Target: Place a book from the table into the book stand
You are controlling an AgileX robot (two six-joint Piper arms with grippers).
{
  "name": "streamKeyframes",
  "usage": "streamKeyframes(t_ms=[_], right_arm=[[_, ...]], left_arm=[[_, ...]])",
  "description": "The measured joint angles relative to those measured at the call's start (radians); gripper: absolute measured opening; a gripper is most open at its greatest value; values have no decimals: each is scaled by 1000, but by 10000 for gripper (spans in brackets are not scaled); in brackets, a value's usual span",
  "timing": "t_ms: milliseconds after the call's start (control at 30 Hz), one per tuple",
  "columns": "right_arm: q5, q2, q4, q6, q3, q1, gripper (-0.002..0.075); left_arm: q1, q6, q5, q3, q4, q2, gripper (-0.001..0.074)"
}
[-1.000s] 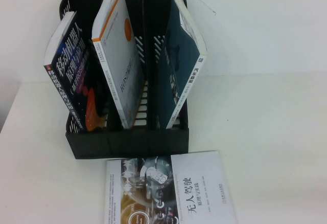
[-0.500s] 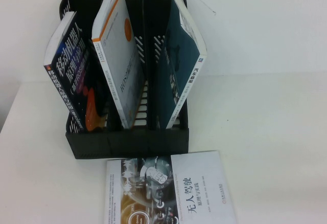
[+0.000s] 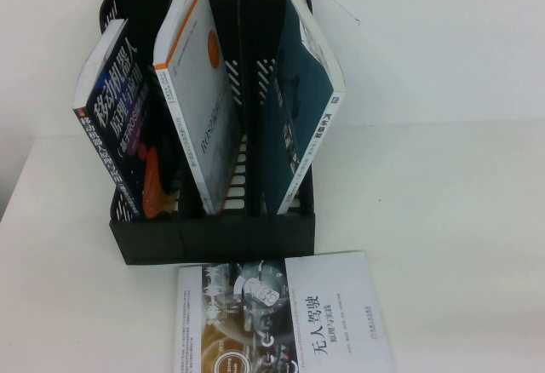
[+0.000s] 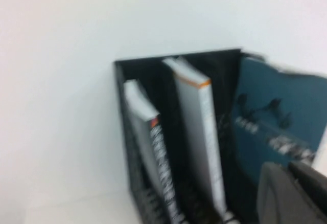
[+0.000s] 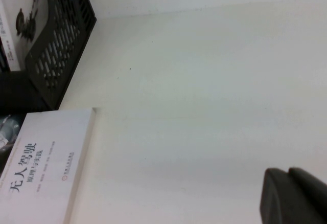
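Nothing's changing: book [image 3: 302,109] already sitting in the stand's [image 3: 213,237] right compartment, left gripper [image 4: 294,193] staying clenched empty, right gripper [image 5: 296,196] shut empty too.

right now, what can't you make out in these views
- High view: neither arm shows, and the picture's bottom edge cuts off the flat white book.
- Left wrist view: the left gripper is by the book stand, fingers shut. Blur hides the teal-backed book lettering.
- Right wrist view: the right gripper is above the table, mostly cut off by the picture's edge.
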Motion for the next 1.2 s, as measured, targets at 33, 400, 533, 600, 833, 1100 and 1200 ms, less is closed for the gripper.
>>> streamKeyframes(t_ms=[33,400,533,600,833,1100,1200], right_arm=[[0,0,0,0,0,0,-1],[0,0,0,0,0,0,-1],[-2,0,0,0,0,0,-1],[-2,0,0,0,0,0,-1],[-2,0,0,1,0,0,-1],[-2,0,0,2,0,0,-1],[-2,0,0,2,0,0,-1]], left_arm=[[17,0,-1,19,0,-9,-2],[268,0,70,241,0,-205,-2],[288,-33,115,314,-4,-230,-2],[289,-79,177,314,-15,-230,-2],[289,-109,277,312,-43,-230,-2],[289,-85,282,311,-44,-230,-2],[289,-83,282,311,-45,-230,-2]])
